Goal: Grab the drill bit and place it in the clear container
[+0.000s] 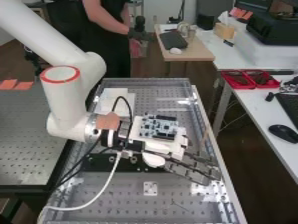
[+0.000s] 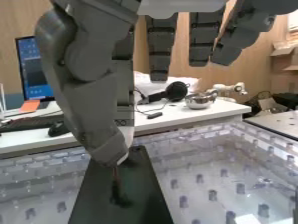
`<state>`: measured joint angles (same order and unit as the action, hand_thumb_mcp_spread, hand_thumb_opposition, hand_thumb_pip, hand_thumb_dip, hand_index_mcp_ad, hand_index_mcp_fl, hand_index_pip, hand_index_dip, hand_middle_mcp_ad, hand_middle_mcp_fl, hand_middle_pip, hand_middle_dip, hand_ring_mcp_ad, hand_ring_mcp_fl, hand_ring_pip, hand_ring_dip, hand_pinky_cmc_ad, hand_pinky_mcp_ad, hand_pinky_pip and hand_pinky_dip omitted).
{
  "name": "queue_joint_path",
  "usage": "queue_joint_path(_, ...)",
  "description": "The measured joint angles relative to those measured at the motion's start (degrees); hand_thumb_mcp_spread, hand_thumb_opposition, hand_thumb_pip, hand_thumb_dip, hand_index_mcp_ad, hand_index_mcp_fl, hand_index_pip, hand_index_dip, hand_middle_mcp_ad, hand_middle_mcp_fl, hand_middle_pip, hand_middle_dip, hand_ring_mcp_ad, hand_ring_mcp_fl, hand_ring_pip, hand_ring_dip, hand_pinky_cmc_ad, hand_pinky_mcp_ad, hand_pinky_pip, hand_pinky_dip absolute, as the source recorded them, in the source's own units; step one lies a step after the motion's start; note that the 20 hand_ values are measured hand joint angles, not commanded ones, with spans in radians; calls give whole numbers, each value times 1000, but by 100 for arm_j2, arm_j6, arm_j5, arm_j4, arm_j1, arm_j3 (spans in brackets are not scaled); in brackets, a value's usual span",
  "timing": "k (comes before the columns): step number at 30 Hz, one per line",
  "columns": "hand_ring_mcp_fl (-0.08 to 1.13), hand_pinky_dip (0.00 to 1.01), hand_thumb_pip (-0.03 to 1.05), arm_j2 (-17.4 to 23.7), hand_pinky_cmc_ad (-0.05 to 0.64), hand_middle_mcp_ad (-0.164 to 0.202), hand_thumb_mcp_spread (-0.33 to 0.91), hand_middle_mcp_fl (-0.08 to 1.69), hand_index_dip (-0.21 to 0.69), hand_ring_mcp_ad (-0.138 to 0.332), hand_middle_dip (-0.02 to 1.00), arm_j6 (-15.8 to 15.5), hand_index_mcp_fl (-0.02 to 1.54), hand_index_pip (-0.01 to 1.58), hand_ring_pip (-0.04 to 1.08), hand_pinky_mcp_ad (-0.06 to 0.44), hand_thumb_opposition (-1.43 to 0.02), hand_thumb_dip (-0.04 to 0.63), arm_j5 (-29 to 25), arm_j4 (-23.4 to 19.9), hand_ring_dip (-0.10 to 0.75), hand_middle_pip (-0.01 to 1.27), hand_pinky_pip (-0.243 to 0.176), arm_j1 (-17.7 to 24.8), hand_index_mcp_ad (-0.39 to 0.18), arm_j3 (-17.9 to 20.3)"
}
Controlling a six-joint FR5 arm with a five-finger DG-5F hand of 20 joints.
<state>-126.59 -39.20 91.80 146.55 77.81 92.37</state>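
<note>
Over the bench (image 1: 123, 210), the robot hand (image 1: 211, 172) reaches out low from the wrist, three fingers fairly straight while the thumb and the finger facing it draw in until their tips come together. What they pinch looks like the drill bit (image 2: 116, 185), a thin thing with a reddish upper part that hangs below the thumb's tip, over the dark plate (image 2: 136, 187). A tip pinch makes sense for something so slim, as it leaves the lower end free to go into a container first; the spread fingers seem held away so as not to knock anything. Whether the lower end touches the plate, I cannot tell

As for containers, a see-through, glossy patch (image 1: 205, 194) beside the fingers may be the clear container, but its walls blend with the pegged surface and I cannot tell what it holds. Well apart, on the side bench (image 1: 266, 107), red bins (image 1: 238, 80) stand side by side with small mixed things in them, perhaps for keeping parts sorted. The step in hand seems to be the carry; next the bit wants to be over the opening before the pinch loosens, since it could slip or roll
</note>
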Motion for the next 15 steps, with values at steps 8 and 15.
queue_joint_path(8,80,185,440,184,291,51,646,216,51,183,173,-3,775,1182,110,157,-962,262,23,-93,9,127,-59,-21,-168,23)
queue_joint_path(15,80,185,440,504,293,49,648,216,51,183,173,-52,815,1150,113,157,-970,262,66,-189,9,127,-59,-26,-168,112)
